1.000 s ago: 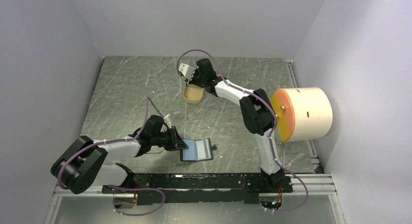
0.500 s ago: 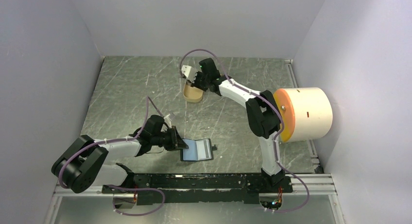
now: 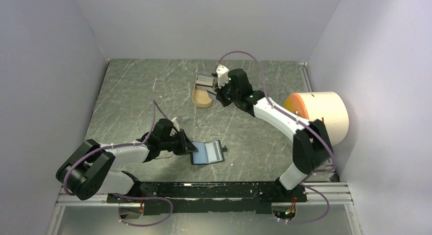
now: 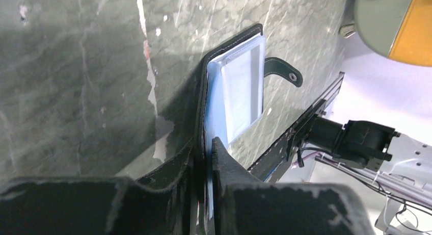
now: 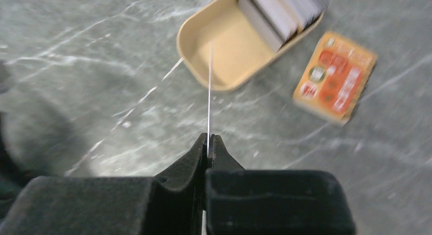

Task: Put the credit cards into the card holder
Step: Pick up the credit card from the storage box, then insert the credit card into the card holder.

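Observation:
The black card holder point(image 3: 208, 152) lies open near the front edge, with its blue lining and clear pocket point(image 4: 244, 92) facing up and its snap tab point(image 4: 283, 72) to the side. My left gripper point(image 3: 190, 146) is shut on the holder's left cover point(image 4: 206, 143). My right gripper point(image 5: 209, 139) is shut on a pale credit card point(image 5: 209, 87), seen edge-on as a thin white line, a little above the table beside the tan tin point(image 5: 224, 51). A tan-orange booklet lies flat on the table next to the tin. In the top view the right gripper point(image 3: 218, 92) hovers just right of the tin point(image 3: 201, 99).
A stack of grey cards point(image 5: 282, 10) stands in the tin's far end. A big cream cylinder with an orange face point(image 3: 320, 118) sits at the right wall, close to the right arm's elbow. Grey walls enclose the marbled table point(image 3: 132, 92).
My right gripper shut on a card at the tin and drew back to the right with it, its elbow swinging right. The left gripper kept its hold, and the holder shifted slightly.

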Robot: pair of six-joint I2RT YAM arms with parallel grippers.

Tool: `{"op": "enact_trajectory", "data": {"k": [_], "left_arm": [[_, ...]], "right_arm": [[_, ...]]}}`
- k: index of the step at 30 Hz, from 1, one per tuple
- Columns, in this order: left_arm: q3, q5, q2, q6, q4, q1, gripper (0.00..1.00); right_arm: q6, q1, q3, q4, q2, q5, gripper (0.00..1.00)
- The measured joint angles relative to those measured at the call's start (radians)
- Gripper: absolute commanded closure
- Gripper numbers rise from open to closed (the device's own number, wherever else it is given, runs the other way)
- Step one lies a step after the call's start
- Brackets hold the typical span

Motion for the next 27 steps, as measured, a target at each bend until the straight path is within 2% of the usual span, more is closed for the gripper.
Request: {"op": "enact_trajectory", "data": {"k": [6, 9, 14, 17, 21, 25, 27], "left_arm": [[0.031, -0.002, 0.057, -0.024, 0.047, 0.000, 0.76], [0.039, -0.001, 0.076, -0.030, 0.067, 0.000, 0.65], [0.033, 0.001, 0.076, -0.032, 0.084, 0.000, 0.65], [0.030, 0.000, 0.058, -0.028, 0.075, 0.000, 0.67], [0.018, -0.001, 0.016, -0.027, 0.066, 0.000, 0.76], [0.003, -0.008, -0.010, -0.024, 0.049, 0.000, 0.91], [-0.009, -0.013, -0.017, -0.026, 0.046, 0.000, 0.91]], "right_arm": [[0.328, 0.014, -0.246, 0.026, -0.240, -0.010, 1.00], [0.474, 0.037, -0.363, 0.046, -0.332, -0.039, 1.00], [0.663, 0.148, -0.518, 0.089, -0.420, -0.037, 1.00], [0.762, 0.212, -0.607, 0.135, -0.473, -0.019, 1.00], [0.875, 0.251, -0.705, 0.209, -0.502, 0.021, 1.00], [0.945, 0.271, -0.777, 0.259, -0.504, 0.053, 1.00], [0.964, 0.274, -0.798, 0.285, -0.504, 0.056, 1.00]]}}
